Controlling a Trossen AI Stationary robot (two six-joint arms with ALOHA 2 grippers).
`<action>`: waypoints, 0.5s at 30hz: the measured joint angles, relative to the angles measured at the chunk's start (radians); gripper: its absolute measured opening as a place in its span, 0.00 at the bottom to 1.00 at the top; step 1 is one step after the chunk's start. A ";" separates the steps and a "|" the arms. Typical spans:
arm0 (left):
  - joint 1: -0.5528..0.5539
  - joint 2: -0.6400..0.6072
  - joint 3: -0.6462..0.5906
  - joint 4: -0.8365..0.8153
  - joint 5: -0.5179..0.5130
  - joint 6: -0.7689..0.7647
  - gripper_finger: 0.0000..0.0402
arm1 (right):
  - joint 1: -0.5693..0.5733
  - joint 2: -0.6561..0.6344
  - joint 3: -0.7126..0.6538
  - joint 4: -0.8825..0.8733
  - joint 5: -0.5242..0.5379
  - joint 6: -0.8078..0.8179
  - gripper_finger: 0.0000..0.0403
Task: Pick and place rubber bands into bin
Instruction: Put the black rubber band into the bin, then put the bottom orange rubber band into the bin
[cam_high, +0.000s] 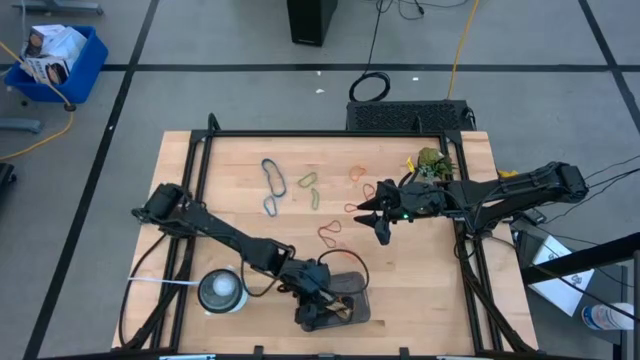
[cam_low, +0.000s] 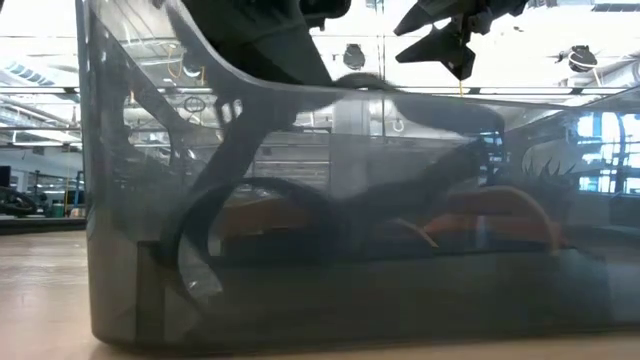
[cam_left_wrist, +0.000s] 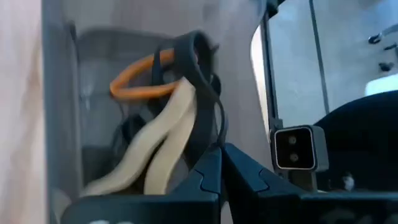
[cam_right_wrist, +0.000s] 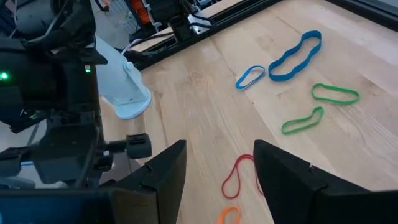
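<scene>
The dark grey bin (cam_high: 345, 308) stands near the table's near edge. In it lie a tan band (cam_left_wrist: 163, 146), an orange band (cam_left_wrist: 140, 81) and a black band (cam_left_wrist: 194, 59). My left gripper (cam_left_wrist: 222, 163) is over the bin, shut on the black band. My right gripper (cam_high: 378, 218) is open and empty above the middle of the table, over a red band (cam_right_wrist: 239, 174). Blue bands (cam_high: 270, 175), green bands (cam_high: 311, 190) and orange bands (cam_high: 358, 170) lie flat on the wood farther off. My left gripper pinches the black band between its two fingertips, at the stretch (cam_left_wrist: 208, 140) nearest them. The fingers come from above, slanting down into the bin. The rest of the band runs away from the fingers, its far loop (cam_left_wrist: 198, 45) lying over the tan and orange bands.
A round white object (cam_high: 222, 290) stands left of the bin. A green leafy thing (cam_high: 430, 162) sits at the table's far right. Black frame rails (cam_high: 200, 150) run along the table's sides. A blue crate (cam_high: 55, 60) and a cable coil (cam_high: 370, 88) lie on the floor beyond.
</scene>
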 joint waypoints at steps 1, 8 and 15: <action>0.001 0.004 0.000 0.002 0.000 -0.022 0.03 | 0.000 0.000 0.000 -0.004 0.000 0.000 0.45; 0.003 0.006 0.000 0.039 0.000 -0.032 0.12 | 0.000 0.000 0.000 -0.041 0.000 0.000 0.45; 0.010 -0.004 0.000 0.067 0.018 -0.021 0.28 | 0.002 0.000 0.000 -0.046 0.000 0.000 0.45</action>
